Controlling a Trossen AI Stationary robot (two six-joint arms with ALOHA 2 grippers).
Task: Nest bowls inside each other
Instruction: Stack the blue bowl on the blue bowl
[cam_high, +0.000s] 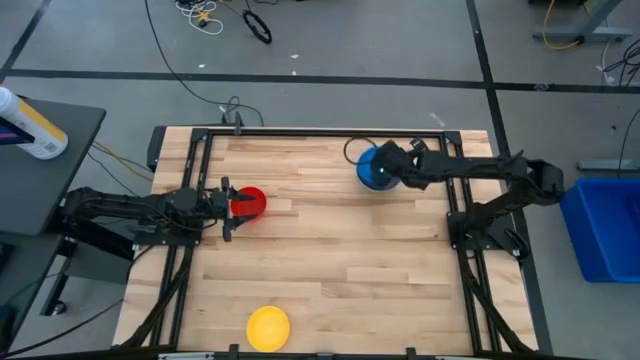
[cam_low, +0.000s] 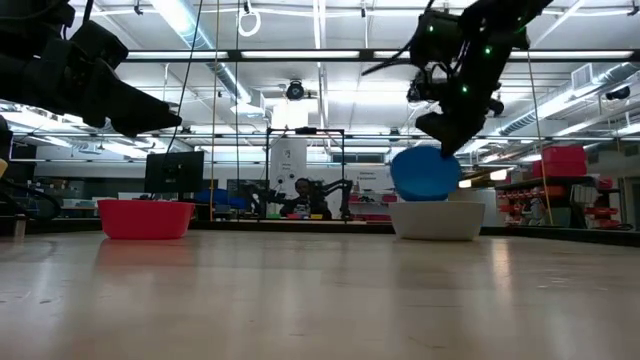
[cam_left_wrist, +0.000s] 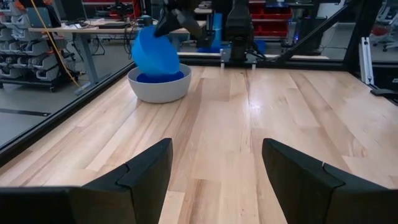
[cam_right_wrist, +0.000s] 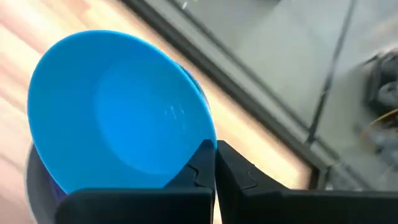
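A lighter blue bowl hangs tilted in my right gripper, just over a grey bowl at the table's far right. A dark blue bowl sits inside the grey one. The red bowl stands on its base at the table's left, and my left gripper hovers open above it. The yellow bowl rests near the front edge. My right gripper pinches the lighter blue bowl's rim between its two shut fingers, one on the inner wall and one on the outer. The fingers slant down from the table's right side. The bowl hangs tilted, its mouth turned toward the gripper, close above the grey bowl.
A black frame rail runs round the wooden table top, whose middle lies bare between the bowls. A blue bin stands off the table to the right.
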